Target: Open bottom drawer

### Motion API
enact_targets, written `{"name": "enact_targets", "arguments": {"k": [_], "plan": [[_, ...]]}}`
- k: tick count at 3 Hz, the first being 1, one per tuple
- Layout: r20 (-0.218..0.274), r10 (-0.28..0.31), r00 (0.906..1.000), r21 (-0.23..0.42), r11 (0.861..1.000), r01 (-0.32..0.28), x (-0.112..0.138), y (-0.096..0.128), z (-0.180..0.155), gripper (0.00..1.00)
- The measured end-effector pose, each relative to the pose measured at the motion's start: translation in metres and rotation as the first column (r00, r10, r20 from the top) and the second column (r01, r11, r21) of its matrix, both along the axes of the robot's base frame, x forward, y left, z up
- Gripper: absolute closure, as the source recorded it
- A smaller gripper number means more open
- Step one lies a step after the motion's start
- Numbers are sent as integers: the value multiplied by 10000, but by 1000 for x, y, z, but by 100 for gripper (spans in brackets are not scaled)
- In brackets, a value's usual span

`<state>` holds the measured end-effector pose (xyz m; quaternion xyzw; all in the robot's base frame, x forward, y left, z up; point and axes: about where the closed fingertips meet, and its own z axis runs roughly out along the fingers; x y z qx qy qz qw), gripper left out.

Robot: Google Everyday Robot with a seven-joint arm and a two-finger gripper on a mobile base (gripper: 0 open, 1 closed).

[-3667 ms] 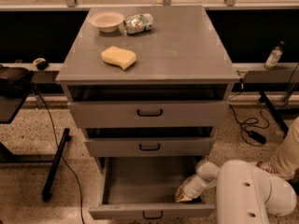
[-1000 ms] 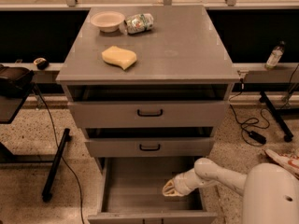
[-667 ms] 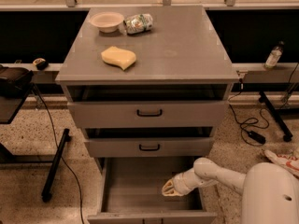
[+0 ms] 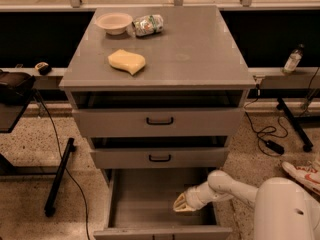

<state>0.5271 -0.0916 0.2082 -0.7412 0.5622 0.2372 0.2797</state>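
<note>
Camera view: end effector (image 4: pixel 182 204) moved but still inside open bottom drawer (image 4: pixel 145 196); grip state unclear.

Bowl (image 4: pixel 114 22), crumpled packet (image 4: pixel 148 24), yellow sponge (image 4: pixel 127 61) on cabinet top (image 4: pixel 200 49); bottle (image 4: pixel 292 60) far right.

Cabinet top (image 4: pixel 200 49) carries bowl (image 4: pixel 114 22), sponge (image 4: pixel 127 61), crushed packet (image 4: pixel 147 24); claw (image 4: pixel 181 204) in bottom drawer (image 4: pixel 150 196).

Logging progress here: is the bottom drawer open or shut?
Open. The bottom drawer is pulled far out, its grey inside showing; the gripper sits over its right side.
</note>
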Motion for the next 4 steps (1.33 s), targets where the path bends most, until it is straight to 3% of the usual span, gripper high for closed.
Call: {"name": "enact_targets", "arguments": {"k": [1, 2, 3, 4], "plan": [[-769, -1279, 9888, 654, 9890, 1330, 2, 1, -27, 93], [-1094, -1898, 9757, 852, 9762, 1995, -1, 9, -39, 100], [-1308, -1907, 9729, 761, 9765, 2016, 1, 27, -56, 100], [-1606, -1413, 9769, 1025, 9820, 1589, 1, 50, -79, 100]]}}
